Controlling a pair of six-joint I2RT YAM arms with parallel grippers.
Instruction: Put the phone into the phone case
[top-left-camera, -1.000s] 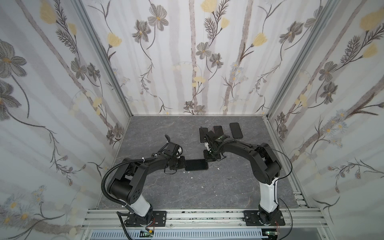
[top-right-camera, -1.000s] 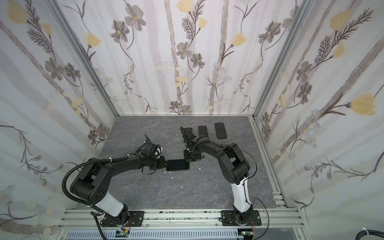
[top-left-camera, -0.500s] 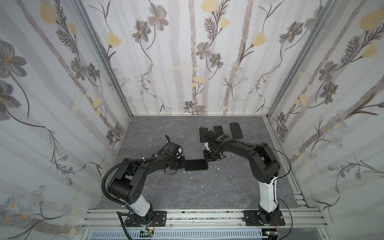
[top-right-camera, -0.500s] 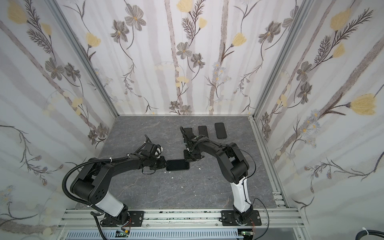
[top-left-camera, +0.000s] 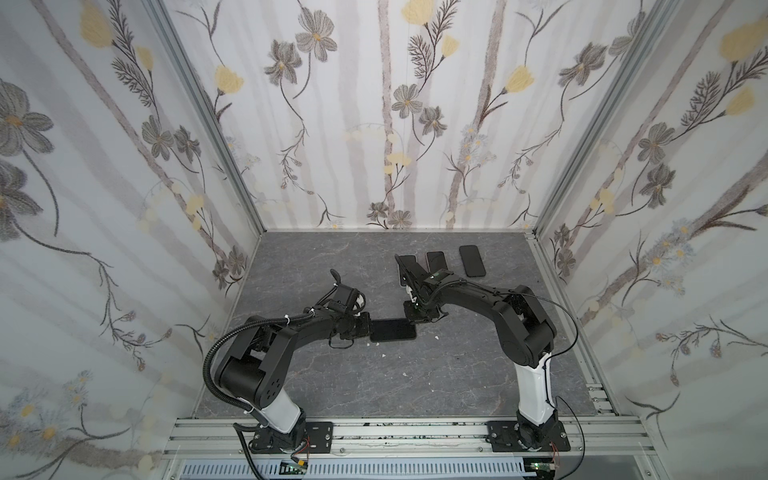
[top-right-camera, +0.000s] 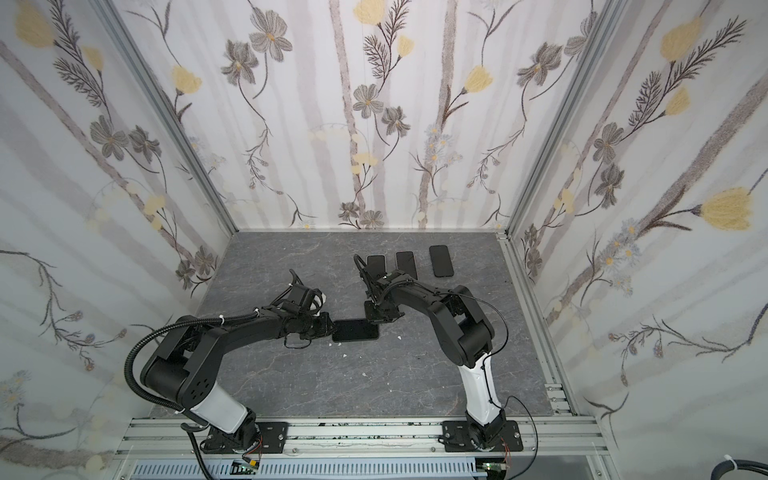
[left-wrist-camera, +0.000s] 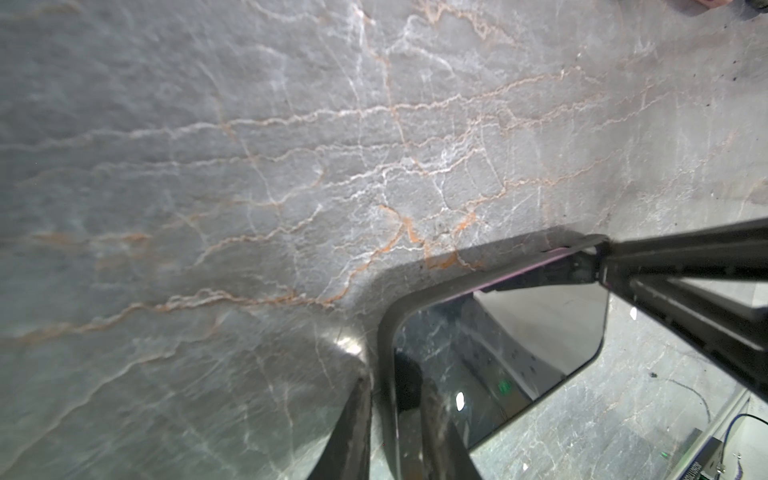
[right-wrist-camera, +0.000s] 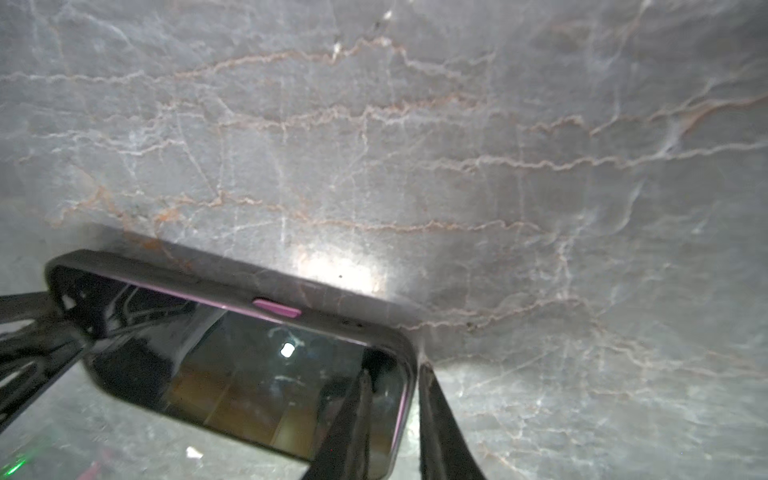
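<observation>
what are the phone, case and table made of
phone: glass front, glossy; it mirrors lights.
case: probably rubbery plastic, matte dark grey; the rounded rim shows no glare.
table: marble-look grey slab with orange and white veins; real stone or a print, cannot tell.

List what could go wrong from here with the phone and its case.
1. A pink edge of the phone shows along the phone case rim; that side may not be fully seated and could pop out.
2. The right claw and left claw straddle the rim at opposite ends; pulling away might snag and drag the case.
</observation>
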